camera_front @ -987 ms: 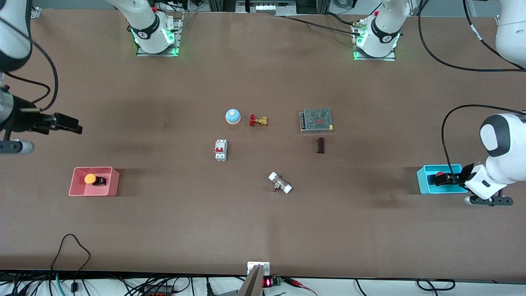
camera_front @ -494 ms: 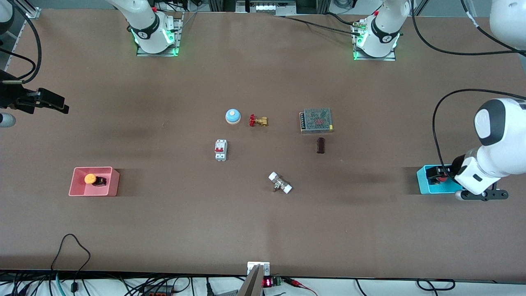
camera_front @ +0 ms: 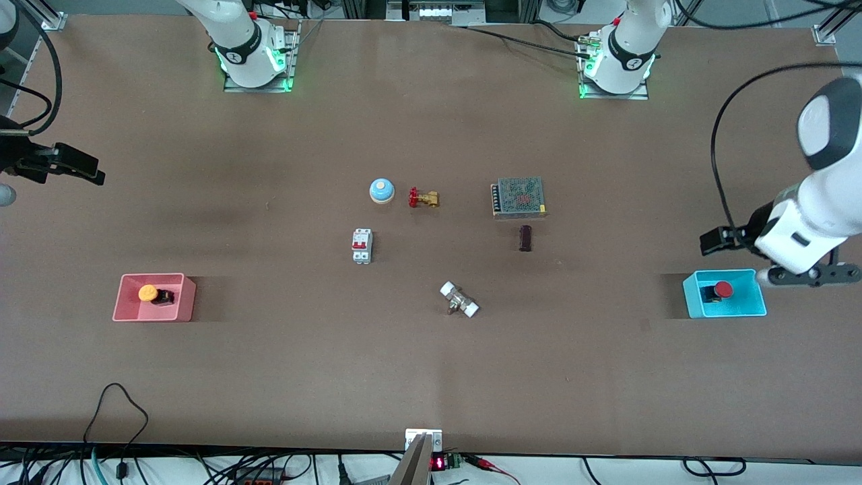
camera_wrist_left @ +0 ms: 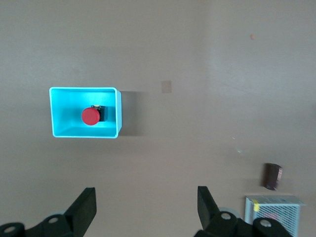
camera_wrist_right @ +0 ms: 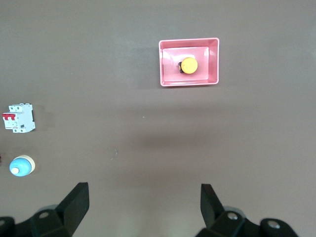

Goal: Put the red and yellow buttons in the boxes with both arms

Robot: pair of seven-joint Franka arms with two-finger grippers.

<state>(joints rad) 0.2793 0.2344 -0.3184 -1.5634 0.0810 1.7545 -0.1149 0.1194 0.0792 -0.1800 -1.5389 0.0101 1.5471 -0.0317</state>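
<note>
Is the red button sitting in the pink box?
No, the red button sits in the cyan box; the pink box holds the yellow button.

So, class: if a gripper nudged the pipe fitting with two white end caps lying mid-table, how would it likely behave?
The pipe fitting lies on its side and looks roundish, so it might roll or pivot. Its metal middle suggests it is stiff and fairly heavy for its size. The smooth white caps could slip between fingers.

The left gripper has risen out of the cyan box, fingers spread, leaving the red button inside below it; the right gripper has drawn back.
</note>
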